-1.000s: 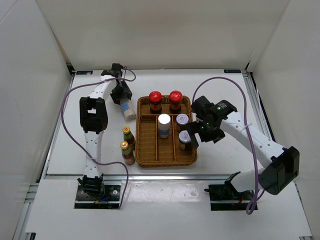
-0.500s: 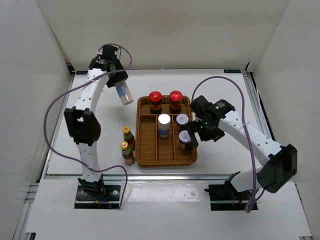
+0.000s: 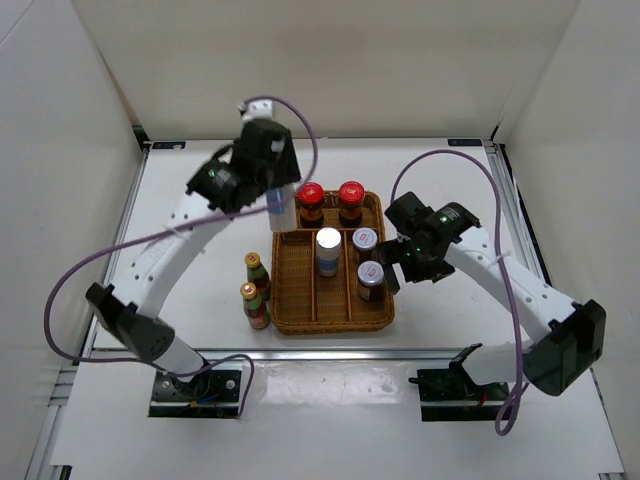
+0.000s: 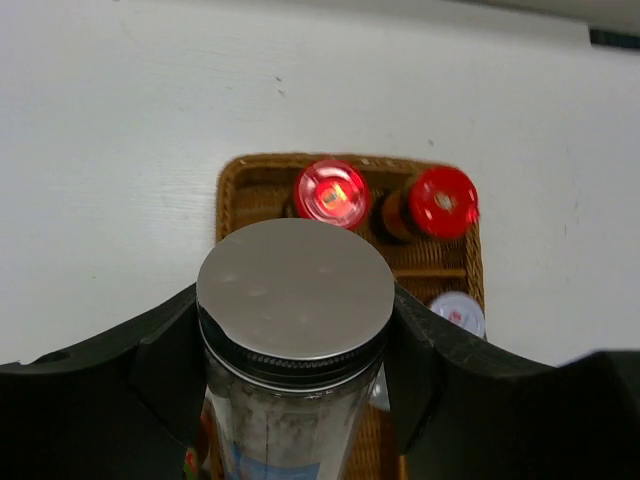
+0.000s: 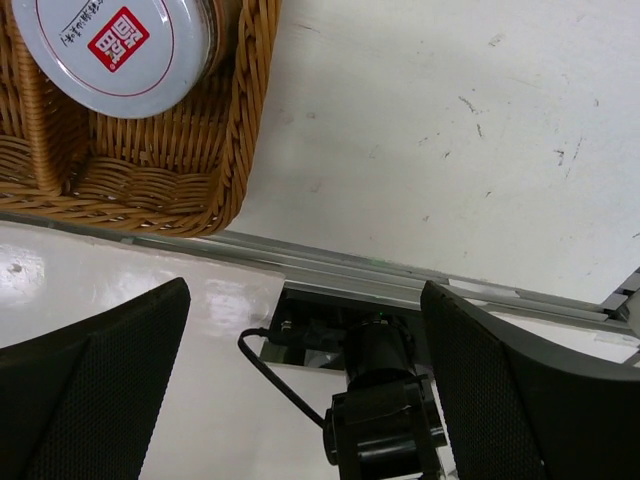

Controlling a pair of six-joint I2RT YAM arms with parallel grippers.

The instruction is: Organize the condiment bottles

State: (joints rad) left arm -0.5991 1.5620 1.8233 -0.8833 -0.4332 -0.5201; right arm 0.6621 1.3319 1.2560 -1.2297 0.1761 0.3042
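My left gripper (image 3: 277,196) is shut on a plain silver-capped bottle (image 3: 282,212) and holds it upright in the air over the rear left corner of the wicker tray (image 3: 335,323). In the left wrist view the silver cap (image 4: 293,285) sits between my fingers (image 4: 165,365). In the tray stand two red-capped bottles (image 3: 311,193) (image 3: 351,192), another silver-capped bottle (image 3: 328,240) and two grey-capped bottles with a red mark (image 3: 365,240) (image 3: 371,273). Two slim bottles (image 3: 255,264) (image 3: 249,294) stand on the table left of the tray. My right gripper (image 3: 394,262) is open and empty beside the tray's right side.
The right wrist view shows a grey cap with a red mark (image 5: 110,45), the tray's corner (image 5: 130,180) and the right arm's base (image 5: 385,410) beyond the table's metal rail. White walls enclose the table on three sides.
My left arm has swung from the back left of the table toward the tray, carrying the silver-capped bottle and turning it upright. The right gripper has hardly moved.
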